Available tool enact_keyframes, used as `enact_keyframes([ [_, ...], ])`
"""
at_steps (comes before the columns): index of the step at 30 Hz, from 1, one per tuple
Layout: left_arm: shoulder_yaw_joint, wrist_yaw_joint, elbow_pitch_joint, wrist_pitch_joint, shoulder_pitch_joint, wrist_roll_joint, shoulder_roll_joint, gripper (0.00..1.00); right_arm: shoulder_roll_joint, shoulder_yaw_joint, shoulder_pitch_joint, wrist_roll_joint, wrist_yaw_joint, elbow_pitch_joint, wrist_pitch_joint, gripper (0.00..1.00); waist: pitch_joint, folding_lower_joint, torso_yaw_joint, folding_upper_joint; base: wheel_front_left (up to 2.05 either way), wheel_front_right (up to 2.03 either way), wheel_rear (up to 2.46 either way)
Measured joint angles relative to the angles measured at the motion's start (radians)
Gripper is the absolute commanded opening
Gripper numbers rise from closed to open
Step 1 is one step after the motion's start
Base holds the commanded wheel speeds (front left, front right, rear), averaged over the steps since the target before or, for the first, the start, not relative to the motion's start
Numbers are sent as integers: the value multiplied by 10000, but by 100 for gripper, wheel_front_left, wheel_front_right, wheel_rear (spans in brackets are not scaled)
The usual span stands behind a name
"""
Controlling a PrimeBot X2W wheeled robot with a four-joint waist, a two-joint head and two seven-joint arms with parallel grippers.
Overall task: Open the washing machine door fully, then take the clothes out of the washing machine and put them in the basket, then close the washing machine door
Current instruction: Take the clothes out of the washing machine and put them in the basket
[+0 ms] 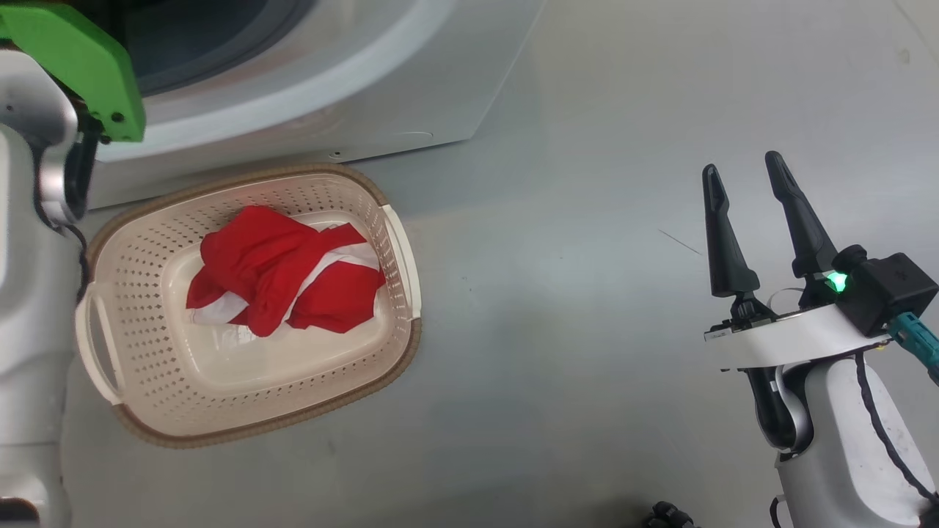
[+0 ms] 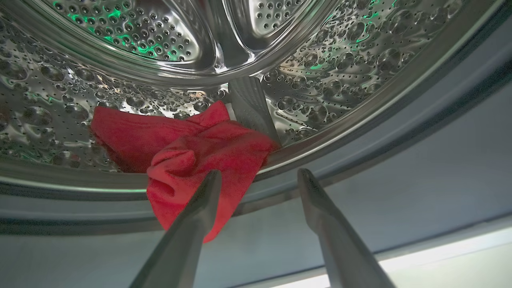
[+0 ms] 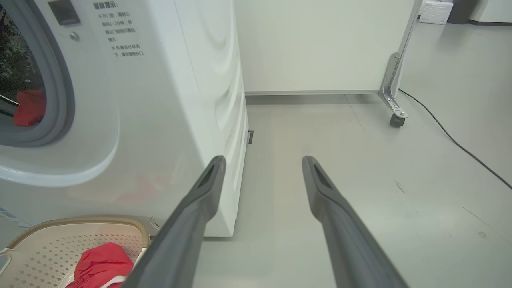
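Note:
The white washing machine (image 1: 352, 95) stands at the top left of the head view, its opening uncovered; the washing machine door is out of view. Red clothes (image 1: 286, 271) with white stripes lie in the cream basket (image 1: 400, 242) on the floor in front of it. Another red garment (image 2: 192, 152) lies in the steel drum (image 2: 340, 68), draped over its front lip. My left gripper (image 2: 259, 178) is open just in front of that garment, its left finger overlapping the cloth. My right gripper (image 1: 747, 172) is open above the bare floor, to the right of the basket.
In the right wrist view, a white partition on a caster (image 3: 397, 120) stands behind the washer, and a black cable (image 3: 456, 140) runs across the grey floor (image 3: 380, 192) at the right. The basket (image 3: 80, 224) sits against the washer's front.

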Motion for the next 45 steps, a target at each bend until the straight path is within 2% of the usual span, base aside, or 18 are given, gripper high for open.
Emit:
enact_keyframes([
  [6, 0, -98, 282, 938, -1088, 435, 819, 100, 61, 161, -219, 278, 2, 98, 0, 100, 430, 0, -381, 0, 0, 0, 0],
  [13, 117, -221, 587, 1691, -1572, 497, 1338, 100, 98, 284, -453, 428, 4, 184, 0, 100, 757, 0, -779, 0, 0, 0, 0],
  [22, 178, -209, 907, 2426, -1861, 579, 1593, 100, 123, 247, -646, 581, 4, 178, 0, 100, 1145, 1, -1020, 0, 0, 0, 0],
  [31, 349, -23, 1099, 2654, -1950, 583, 1674, 100, 174, 253, -758, 690, 4, 219, 0, 100, 1245, 0, -1112, 0, 0, 0, 0],
  [32, 349, 4, 1099, 2690, -1955, 583, 1674, 93, 180, 257, -794, 690, 4, 217, 0, 100, 1248, 0, -1111, 0, 0, 0, 0],
  [33, 349, 12, 1099, 2709, -1963, 583, 1674, 68, 180, 259, -811, 690, 4, 215, 0, 100, 1251, 0, -1108, 0, 0, 0, 0],
  [35, 353, 13, 1101, 2731, -1968, 581, 1670, 5, 182, 261, -811, 690, 6, 215, 0, 100, 1261, 0, -1097, 0, 0, 0, 0],
  [36, 357, 13, 1104, 2786, -1974, 579, 1668, 0, 182, 263, -814, 690, 6, 215, 0, 100, 1266, 0, -1089, 0, 0, 0, 0],
  [45, 382, 17, 1112, 2773, -1984, 481, 1603, 0, 184, 297, -849, 688, 6, 215, 0, 100, 1265, 0, -994, 0, 0, 0, 0],
])
